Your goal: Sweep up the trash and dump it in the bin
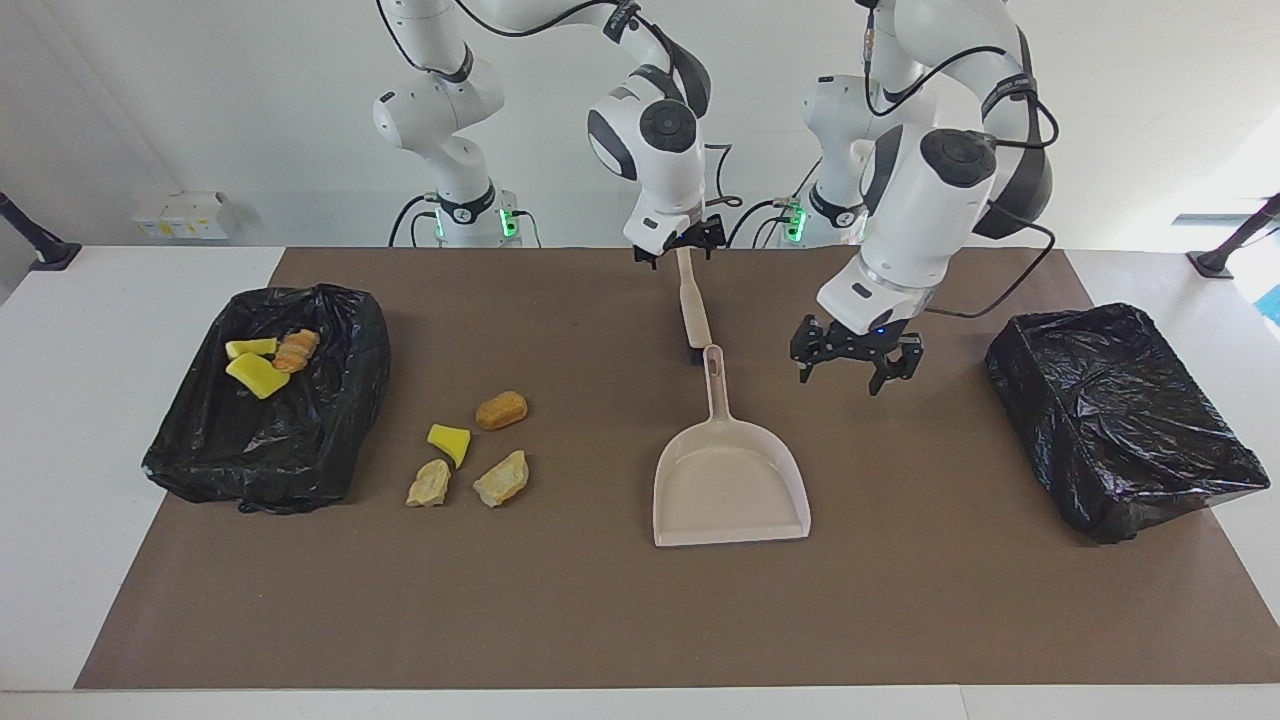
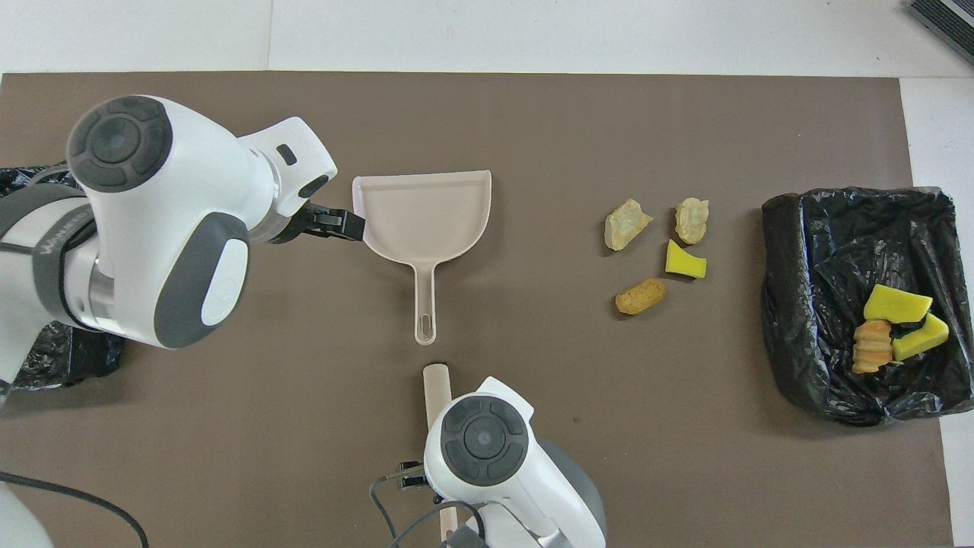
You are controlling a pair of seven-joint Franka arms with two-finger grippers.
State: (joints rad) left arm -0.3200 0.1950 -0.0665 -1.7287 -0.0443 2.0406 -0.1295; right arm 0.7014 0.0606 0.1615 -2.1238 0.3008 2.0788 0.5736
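Four trash bits lie on the brown mat: an orange-brown bun [image 1: 501, 410] [image 2: 640, 297], a yellow wedge [image 1: 450, 442] [image 2: 685, 260] and two tan chunks [image 1: 430, 484] [image 1: 502, 479]. Two yellow wedges [image 1: 257, 373] and an orange lump [image 1: 296, 350] lie in the black-lined bin [image 1: 330, 440] [image 2: 791, 304] at the right arm's end. The beige dustpan [image 1: 730, 480] [image 2: 422, 213] lies mid-table, handle toward the robots. My left gripper [image 1: 842, 378] [image 2: 338, 224] hangs open and empty beside the dustpan. My right gripper [image 1: 680, 248] is at the near end of a beige brush handle [image 1: 692, 305] [image 2: 436, 392].
A second black-lined bin [image 1: 1120, 420] stands at the left arm's end, nothing in it; the left arm mostly covers it in the overhead view. The brush's dark tip [image 1: 695, 352] almost meets the dustpan handle. The mat [image 1: 600, 620] spans most of the white table.
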